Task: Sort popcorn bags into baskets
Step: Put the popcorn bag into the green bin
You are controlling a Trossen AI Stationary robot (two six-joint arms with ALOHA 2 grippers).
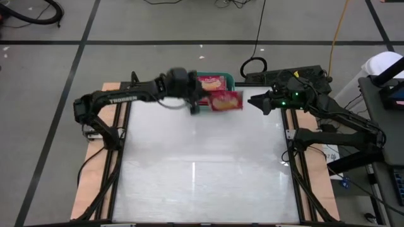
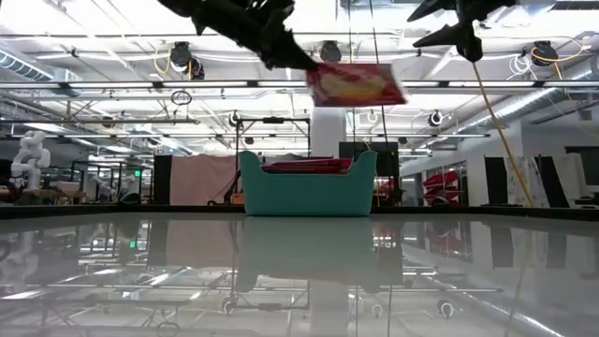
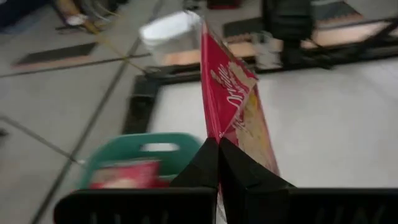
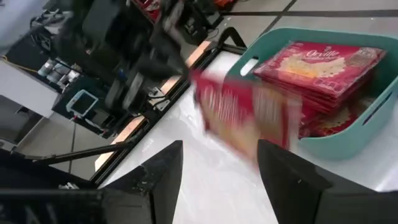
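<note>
Red packet pinched in the air, just short of the tub

Glossy white table lies bare nearest the camera; above its far edge the left gripper has its fingers pressed together on one edge of a flat, crinkly popcorn bag, held clear of the surface, probably for dropping. Right gripper waits beside it, fingers spread. Beyond, the smooth teal basket holds stacked bags.
</note>
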